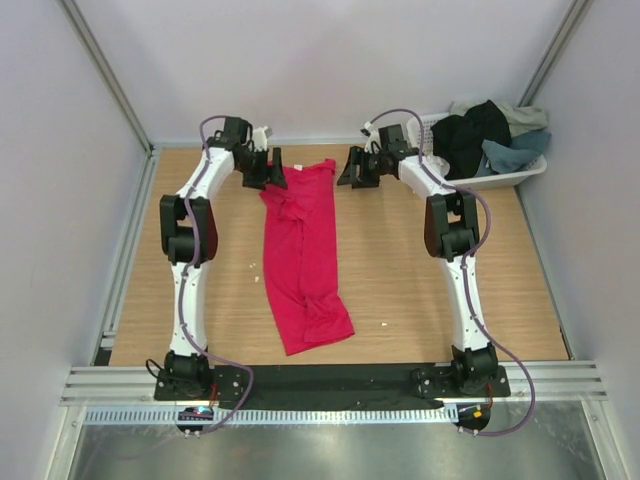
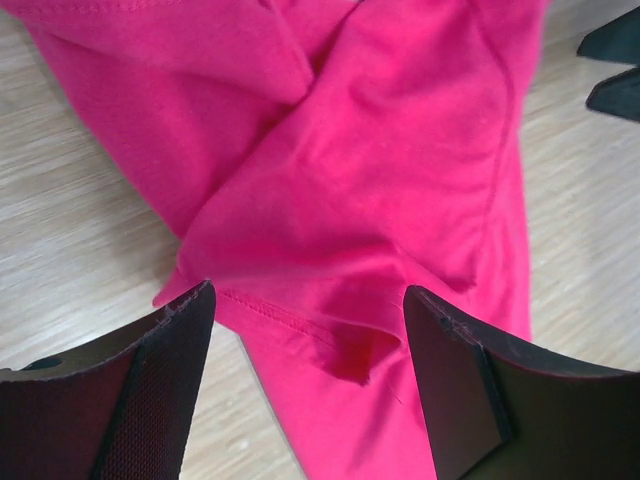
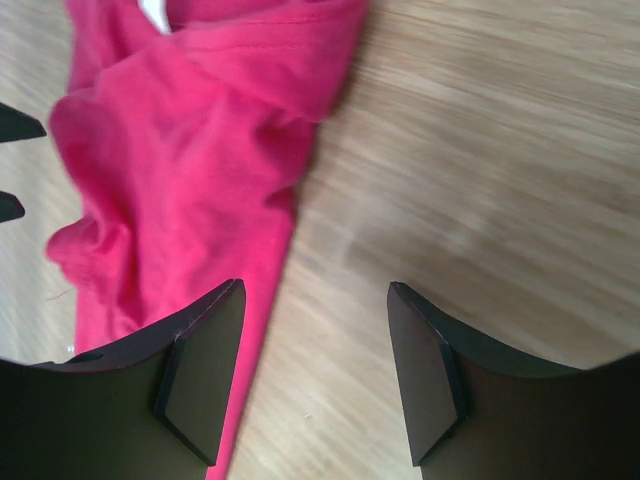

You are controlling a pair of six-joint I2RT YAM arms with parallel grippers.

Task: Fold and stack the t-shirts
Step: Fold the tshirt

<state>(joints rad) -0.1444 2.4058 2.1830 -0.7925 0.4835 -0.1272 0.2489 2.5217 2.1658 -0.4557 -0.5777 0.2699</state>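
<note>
The crimson-pink t-shirt (image 1: 303, 250) lies on the wooden table as a long narrow strip running from the far edge toward me, its sides folded inward. My left gripper (image 1: 266, 176) is open above the shirt's far left corner; in the left wrist view the pink cloth (image 2: 400, 180) with a hem and a sleeve fold lies between and below the jaws. My right gripper (image 1: 357, 172) is open just right of the shirt's far right corner; in the right wrist view the pink cloth (image 3: 190, 150) is at the left and bare wood lies between the jaws. Neither gripper holds anything.
A white lattice basket (image 1: 520, 175) at the far right corner holds black (image 1: 470, 135), slate-blue (image 1: 510, 155) and pale grey-green (image 1: 520, 115) shirts. Small white specks (image 1: 254, 267) lie on the wood. Grey walls enclose the table on three sides.
</note>
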